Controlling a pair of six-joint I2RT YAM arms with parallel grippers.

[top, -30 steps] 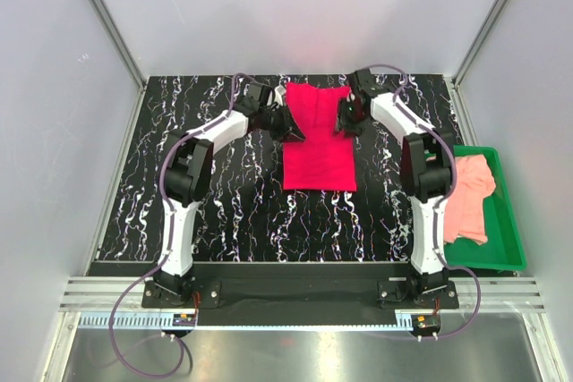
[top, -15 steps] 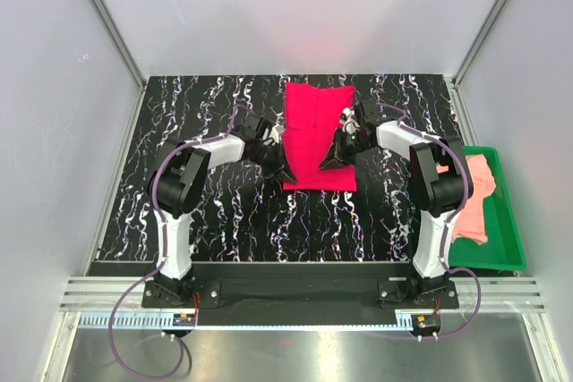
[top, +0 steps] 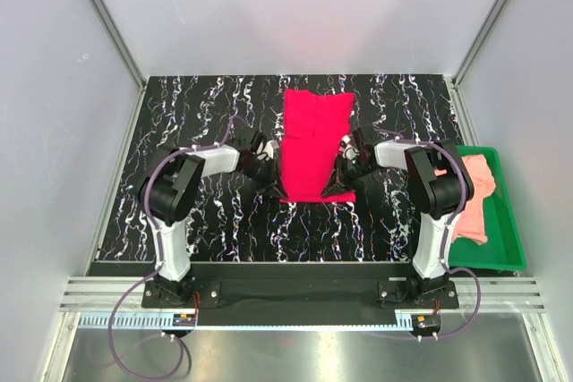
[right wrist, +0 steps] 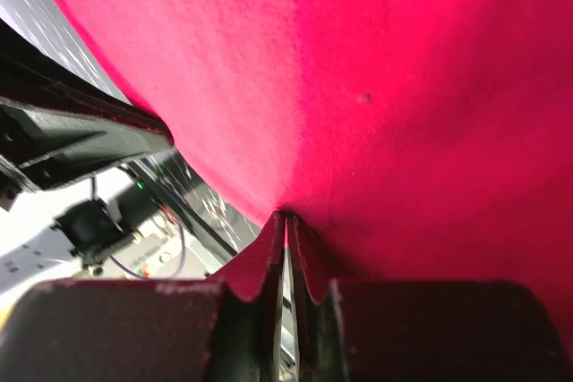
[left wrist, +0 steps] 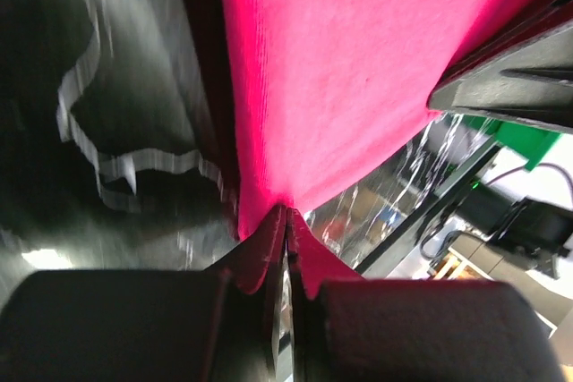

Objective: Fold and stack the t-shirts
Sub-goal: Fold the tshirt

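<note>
The crimson-red t-shirt (top: 315, 136) lies as a long folded strip down the middle of the black marbled table (top: 197, 123). My left gripper (top: 273, 176) is shut on its left edge near the near end, and my right gripper (top: 343, 172) is shut on its near edge, about midway across. In the left wrist view the jaws pinch a fold of red cloth (left wrist: 340, 69) at the left gripper (left wrist: 286, 216). The right wrist view shows the same pinch, red cloth (right wrist: 376, 69) spreading out from the right gripper (right wrist: 285, 219). The salmon-pink t-shirt (top: 470, 194) lies crumpled in the tray.
A green plastic tray (top: 506, 221) stands at the table's right edge, beside the right arm. White enclosure walls close the table in on the left, the back and the right. The right arm's dark link (left wrist: 519, 78) crosses the left wrist view's upper right.
Both grippers have come from over the shirt's middle to the near end and shut on its edges. The red strip has shifted slightly nearer.
</note>
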